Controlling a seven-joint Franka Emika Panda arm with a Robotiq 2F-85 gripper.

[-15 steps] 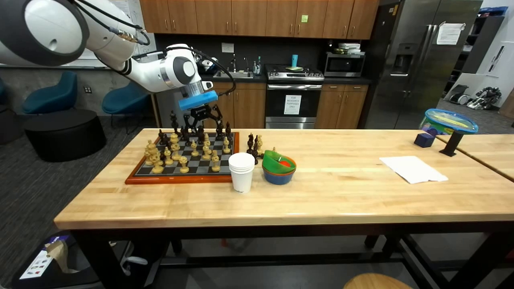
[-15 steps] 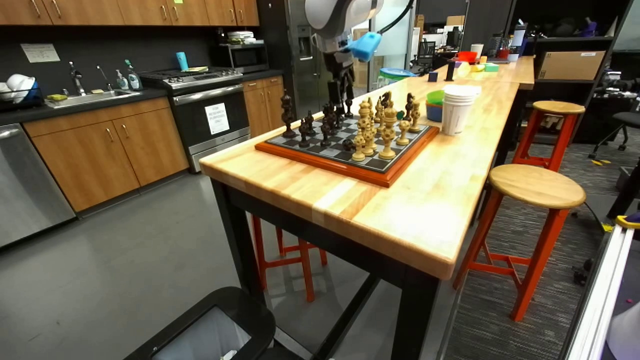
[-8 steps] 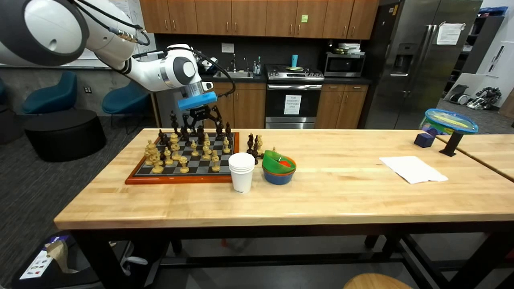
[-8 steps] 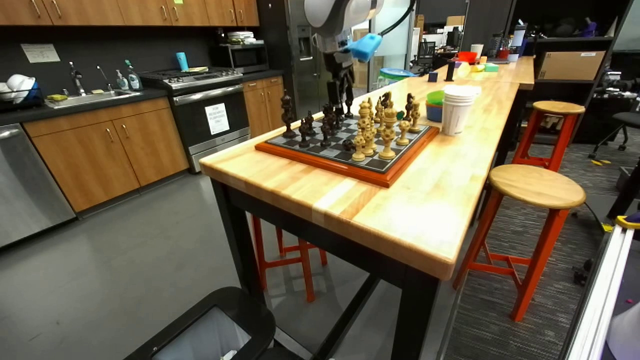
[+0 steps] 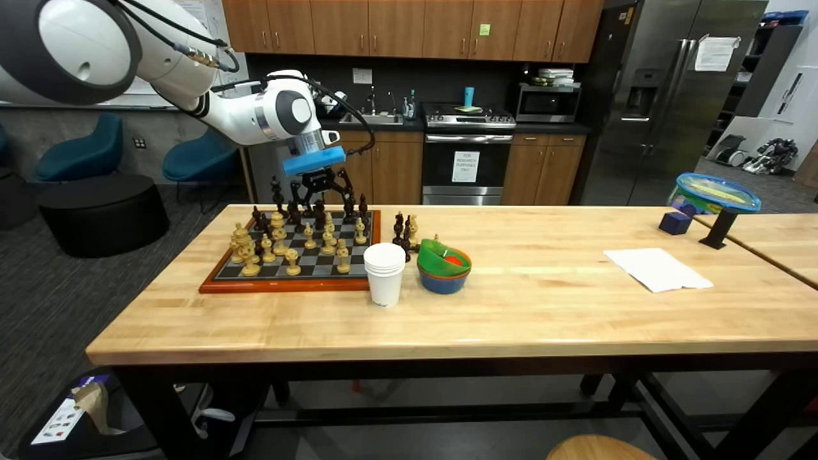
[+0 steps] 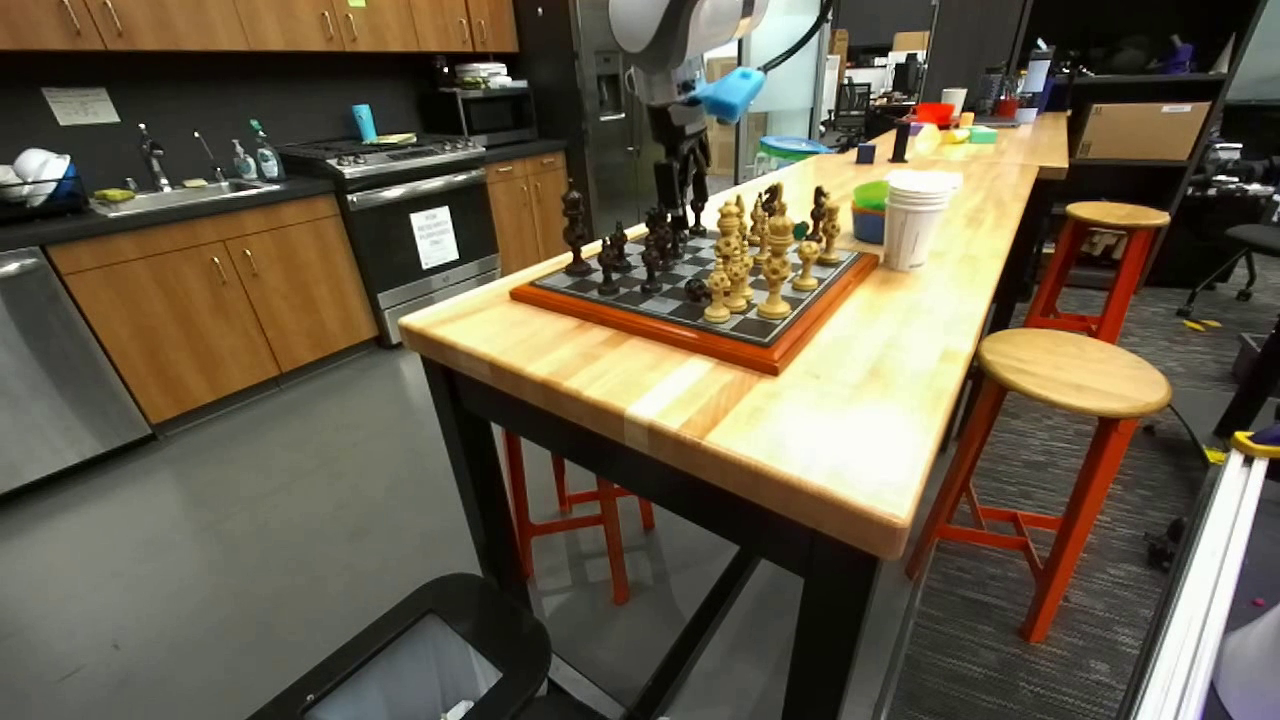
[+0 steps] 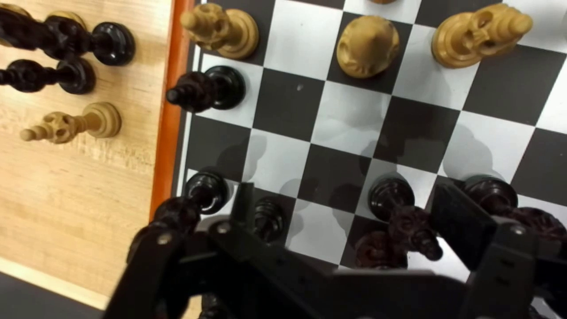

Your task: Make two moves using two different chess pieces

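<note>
The chessboard with its red-brown rim (image 5: 284,286) shows in all views, also here (image 6: 650,325) and in the wrist view (image 7: 164,168). Light pieces such as this one (image 7: 367,46) and dark pieces stand on it. My gripper (image 7: 345,201) is open and empty above the dark side of the board, also seen in both exterior views (image 5: 323,191) (image 6: 682,190). A tall dark piece (image 7: 412,226) stands between the fingers, close to the right one in the wrist view. Another dark piece (image 7: 268,217) is beside the left finger. The palm hides some pieces.
Several pieces, dark (image 7: 113,44) and light (image 7: 104,119), stand on the table beside the board. A stack of white cups (image 5: 385,275) and nested bowls (image 5: 444,281) stand near its corner. A white sheet (image 5: 658,269) lies farther along the table.
My gripper has dipped by a barely visible amount and stays open. The pieces have not visibly moved.
</note>
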